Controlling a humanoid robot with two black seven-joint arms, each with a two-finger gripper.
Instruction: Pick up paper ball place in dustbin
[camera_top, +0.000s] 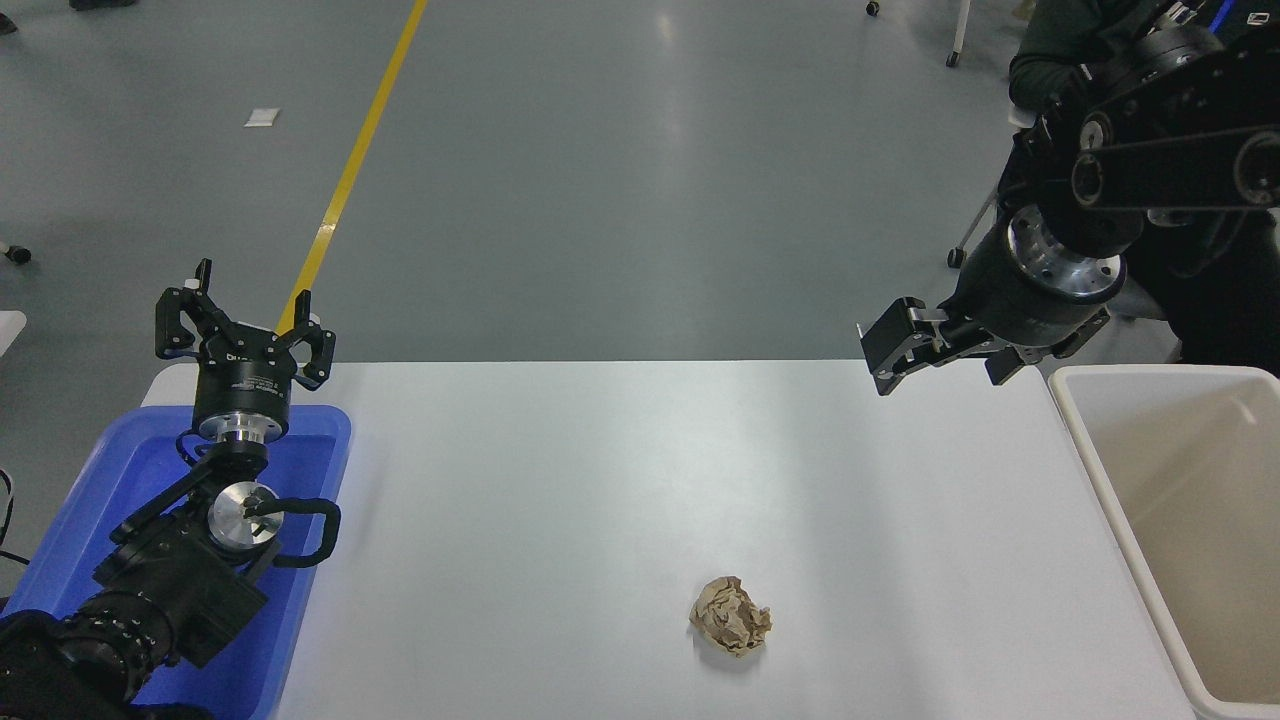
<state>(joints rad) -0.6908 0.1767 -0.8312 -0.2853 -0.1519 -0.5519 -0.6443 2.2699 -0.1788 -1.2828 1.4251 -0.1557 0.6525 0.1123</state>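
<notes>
- Head view looks down on one white table (560, 470) with a single paper ball (731, 616) on it, a tan, creased wad lying toward the near edge, a little right of the middle, touching nothing else.
- One dustbin (1100, 470), cream-white with a thick rim, stands at the table's right edge; what shows of its inside holds nothing. The ball sits well apart from it.
- One blue tray (320, 440) sits at the table's near-left corner.
- Two black arms are up. The left gripper (245, 325) is parked above the far end of the blue tray, its fingers spread wide with nothing between them.
- The right gripper (885, 350) hangs in the air above the table's far edge, just left of the dustbin's far corner, pointing down. Its fingers are spread wide and hold nothing. It is well apart from the ball.
- One person in dark clothing (1050, 50) is partly visible beyond the table's far-right corner, mostly hidden behind the right arm.
- One yellow line (360, 160) runs across the grey floor beyond the far edge.
</notes>
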